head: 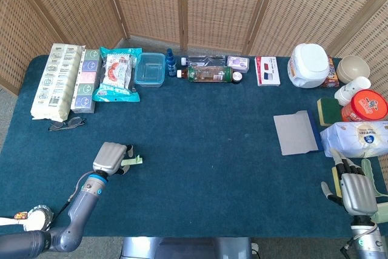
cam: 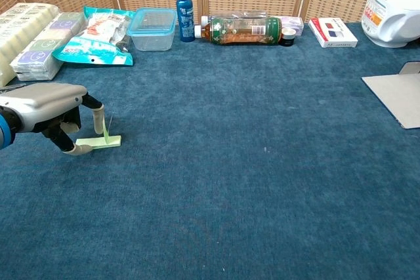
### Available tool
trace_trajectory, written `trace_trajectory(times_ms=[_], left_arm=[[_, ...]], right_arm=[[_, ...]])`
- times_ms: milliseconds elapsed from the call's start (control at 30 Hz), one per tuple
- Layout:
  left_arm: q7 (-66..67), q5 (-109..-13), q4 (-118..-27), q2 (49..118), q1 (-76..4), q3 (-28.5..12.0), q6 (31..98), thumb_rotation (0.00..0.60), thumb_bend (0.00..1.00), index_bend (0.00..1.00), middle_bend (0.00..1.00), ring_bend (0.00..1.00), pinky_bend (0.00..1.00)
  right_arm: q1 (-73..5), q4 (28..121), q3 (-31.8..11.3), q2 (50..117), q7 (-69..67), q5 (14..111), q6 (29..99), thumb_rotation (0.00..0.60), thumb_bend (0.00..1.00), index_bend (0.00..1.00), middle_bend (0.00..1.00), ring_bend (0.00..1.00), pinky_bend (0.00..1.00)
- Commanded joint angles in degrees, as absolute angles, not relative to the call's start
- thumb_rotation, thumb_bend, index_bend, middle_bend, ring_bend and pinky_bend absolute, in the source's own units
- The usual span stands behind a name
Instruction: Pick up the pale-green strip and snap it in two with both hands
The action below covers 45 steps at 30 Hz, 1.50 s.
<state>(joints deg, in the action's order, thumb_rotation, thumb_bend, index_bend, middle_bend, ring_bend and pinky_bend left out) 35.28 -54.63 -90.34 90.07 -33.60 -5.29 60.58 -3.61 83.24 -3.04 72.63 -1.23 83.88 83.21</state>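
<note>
The pale-green strip (cam: 104, 141) lies flat on the blue cloth at the front left, with a thin tab standing up from it; in the head view the strip (head: 134, 161) pokes out to the right of my left hand. My left hand (cam: 47, 105) hovers over the strip's left end, fingers apart. Its thumb tip touches that end on the cloth, and a finger (cam: 98, 122) hangs just beside the tab. The strip is not lifted. My right hand (head: 355, 190) hovers at the table's front right edge, fingers stretched out and holding nothing; the chest view does not show it.
Along the back edge stand packets (head: 58, 80), a clear box (head: 150, 68), a blue spray bottle (cam: 184, 1), a lying bottle (cam: 239, 30) and a white jug (head: 310, 65). Glasses (head: 66, 124) lie left. A grey sheet (head: 296, 133), wipes pack (head: 356, 137) and jars sit right.
</note>
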Motion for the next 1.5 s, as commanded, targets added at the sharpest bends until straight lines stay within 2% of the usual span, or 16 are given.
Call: trace_trajectory(times_ms=[33,867,1267,1500], left_arm=[[35.7,-54.1,-90.4,90.3,-33.8,-5.3,60.8,0.600,0.26,0.45,1.00,1.00,1.00],[38.4,-50.2,-90.1,91.7,-35.0,-4.7,62.0,0.600,0.27,0.48,1.00,1.00,1.00],[38.8,-50.1,-90.1,92.0,-35.3,-4.5,62.8,0.600,0.36,0.59,1.00,1.00,1.00],[35.6,-55.1,-90.8,90.1,-35.3,-4.2,62.8,0.600,0.41,0.67,1.00,1.00,1.00]], right_arm=[[-3.6,83.1,-3.1,72.6,-1.4,83.8,83.2,0.600,0.36,0.02,0.16,0.20,0.29],[-2.9,82.1,-3.0,73.0,-2.4,83.2,83.0,0.600,0.36,0.02,0.16,0.20,0.29],[-2.6,81.7,-3.2,73.1,-2.9,83.0,83.3,0.600,0.36,0.02,0.16,0.20,0.29],[-2.5,82.2,-3.4,73.0,-3.5,83.0,83.4,0.600,0.36,0.02,0.16,0.20,0.29]])
